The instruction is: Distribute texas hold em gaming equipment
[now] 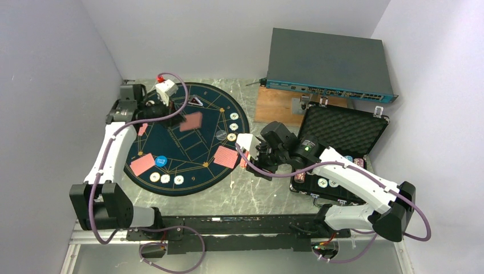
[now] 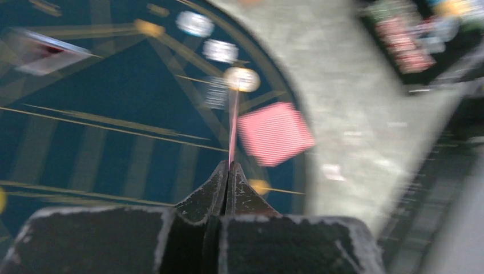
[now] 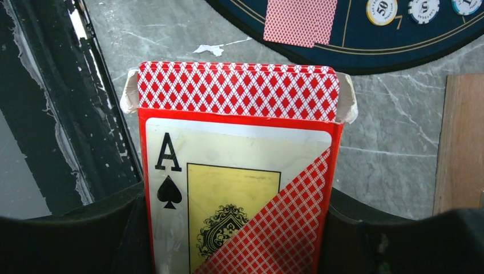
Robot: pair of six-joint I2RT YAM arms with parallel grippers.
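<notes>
- Left gripper (image 2: pixel 229 168) pinches a thin red-backed card (image 2: pixel 233 128) edge-on over the round navy mat (image 1: pixel 188 148).
- Round whitish chips (image 1: pixel 233 127) dot the mat's right rim.
- Right gripper (image 3: pixel 237 240) clasps a glossy rectangular card box (image 3: pixel 240 165), lattice-backed deck (image 3: pixel 237 91) inside, above the marbled worktop (image 3: pixel 388 131).

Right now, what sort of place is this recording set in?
Probably a robotics lab cell staged for poker: plain pale walls box in a marble-look table carrying a navy card mat, with a rack-style electronics unit at the back.
</notes>
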